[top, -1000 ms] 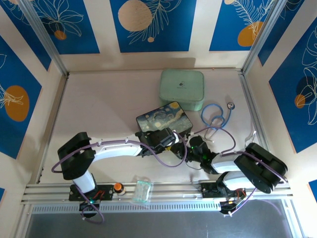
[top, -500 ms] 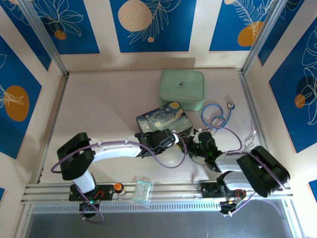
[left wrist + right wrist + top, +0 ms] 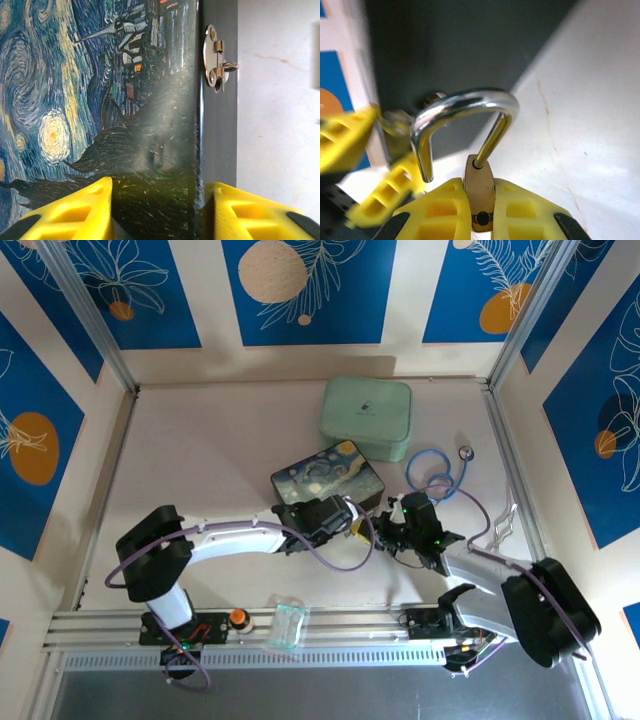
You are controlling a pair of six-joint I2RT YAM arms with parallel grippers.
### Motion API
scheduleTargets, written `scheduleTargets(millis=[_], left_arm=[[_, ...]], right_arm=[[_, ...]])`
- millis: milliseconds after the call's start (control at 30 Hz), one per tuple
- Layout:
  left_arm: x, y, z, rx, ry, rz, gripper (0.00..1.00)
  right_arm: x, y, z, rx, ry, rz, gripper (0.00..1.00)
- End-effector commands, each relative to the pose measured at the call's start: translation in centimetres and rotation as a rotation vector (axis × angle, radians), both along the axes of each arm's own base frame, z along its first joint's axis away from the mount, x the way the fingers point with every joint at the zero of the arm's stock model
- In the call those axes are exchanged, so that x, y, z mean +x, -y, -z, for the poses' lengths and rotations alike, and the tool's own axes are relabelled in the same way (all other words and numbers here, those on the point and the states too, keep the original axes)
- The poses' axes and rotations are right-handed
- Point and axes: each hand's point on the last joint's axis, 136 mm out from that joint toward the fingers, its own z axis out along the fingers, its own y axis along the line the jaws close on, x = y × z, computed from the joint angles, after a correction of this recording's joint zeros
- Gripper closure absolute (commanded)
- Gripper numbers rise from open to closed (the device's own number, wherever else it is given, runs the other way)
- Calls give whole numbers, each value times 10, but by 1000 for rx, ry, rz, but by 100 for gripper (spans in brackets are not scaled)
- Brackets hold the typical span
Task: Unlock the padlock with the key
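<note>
Padlock (image 3: 479,176) and right gripper (image 3: 480,191) are the pair that matters here: the right gripper is closed on the brass body, one yellow finger on each flat side. The silvery shackle (image 3: 470,100) stands straight out ahead of the fingers toward the dark wall of the tin (image 3: 75,100). The lock's long axis therefore runs along the gripper's own line, body nearest the wrist and shackle farthest. One leg of the shackle goes down into the body. The other ends in open air on the side toward the left gripper (image 3: 157,187), so to my eye the lock already looks sprung. A small dark hole shows on the body between the fingers, but I cannot tell whether it is the keyway. The key I cannot pick out in any view, so whether it sits in the lock is unknown. The left gripper has its jaws apart, one finger over the painted lid and the other past the tin's grey side wall, above the table (image 3: 280,150). It holds nothing that I can see. From that wrist the hasp (image 3: 216,62) lies straight ahead along the tin's edge, its loop looking bare. From the right wrist the top of the shackle overlaps a small knob on the tin, and I cannot tell whether it passes through anything. The right arm is plainly nearer to the lock. Any coming move would turn on drawing the body back along that axis, away from the tin.
</note>
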Motion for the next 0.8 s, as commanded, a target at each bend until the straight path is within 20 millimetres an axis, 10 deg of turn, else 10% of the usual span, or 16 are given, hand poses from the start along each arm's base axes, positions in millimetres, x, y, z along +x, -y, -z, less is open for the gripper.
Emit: scheduleTargets(millis=[0,267,767], left_arm=[[-1,-59,35,159,-97,-143,53],[19,-81,26,179,-61,-203,27],[34,-98,-3,116,25,-295,0]], right_arm=[[-27,-20,6,-15,-44,-200,100],[-34,-48,9,17,-83,-338,100],[-53,-10,50,-272,-355,-475,100]])
